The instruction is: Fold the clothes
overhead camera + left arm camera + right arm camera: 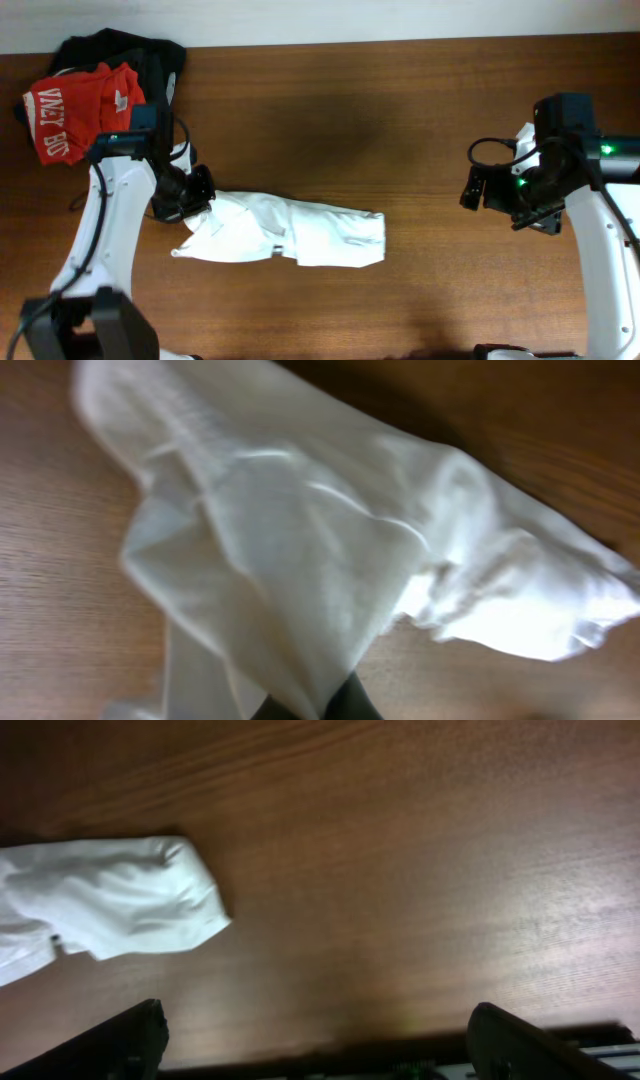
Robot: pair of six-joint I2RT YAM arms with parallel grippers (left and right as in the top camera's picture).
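Note:
The white T-shirt point(290, 232) lies folded into a long narrow bundle across the middle of the wooden table. My left gripper point(200, 195) is at the bundle's left end, shut on a pinch of the white fabric. In the left wrist view the cloth point(300, 560) fans out from between the dark fingertips point(318, 710). My right gripper point(478, 190) is open and empty, well to the right of the shirt. In the right wrist view its fingers point(318, 1040) are spread wide and the shirt's right end point(110, 905) lies far off.
A red shirt with white lettering point(80, 110) lies on a black garment point(140, 55) at the back left corner. Bare wooden table point(420, 120) lies between the white shirt and the right arm.

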